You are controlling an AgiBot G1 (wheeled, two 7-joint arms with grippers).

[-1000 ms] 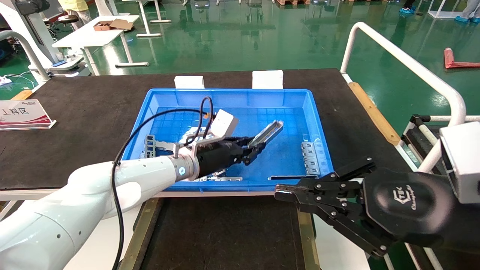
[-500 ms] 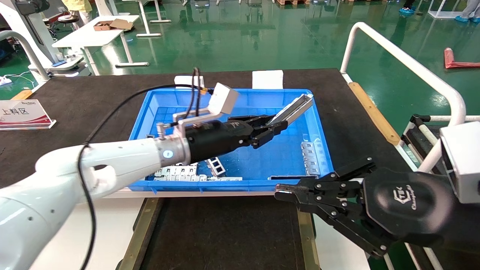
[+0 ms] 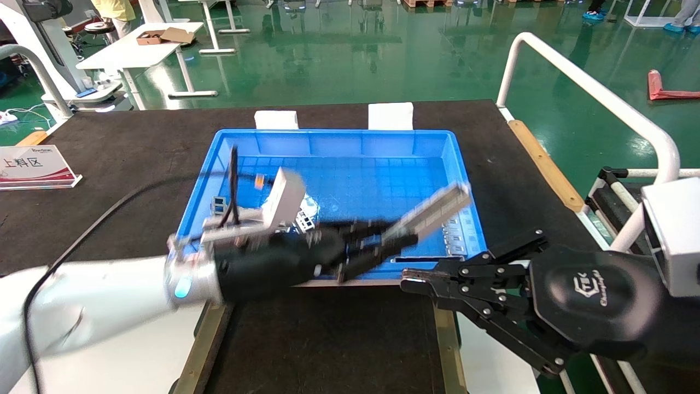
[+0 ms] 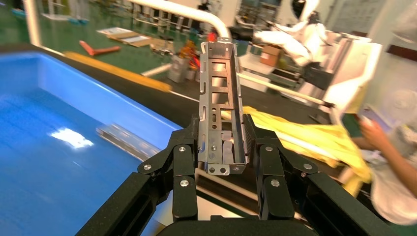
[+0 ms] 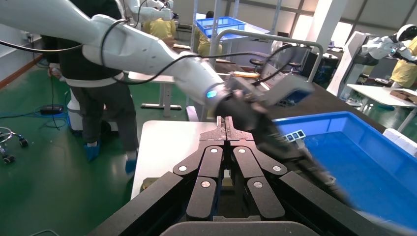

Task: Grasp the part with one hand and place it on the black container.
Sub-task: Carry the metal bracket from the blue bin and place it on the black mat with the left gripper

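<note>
Part [image 4: 220, 103], clamped at one end by left gripper [image 4: 221, 147] fingers, looks stiff, light, slippery; right gripper [image 5: 225, 129] fingers together.

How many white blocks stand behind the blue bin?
2: one white block behind the blue bin's far wall toward the left, the other white block toward the right.

Floor: glossy green [image 3: 350, 49], reflecting overhead light.
Far left: white table [image 3: 136, 52] bearing an open cardboard box [image 3: 164, 36].
Right: white tubular rail [image 3: 590, 93].
</note>
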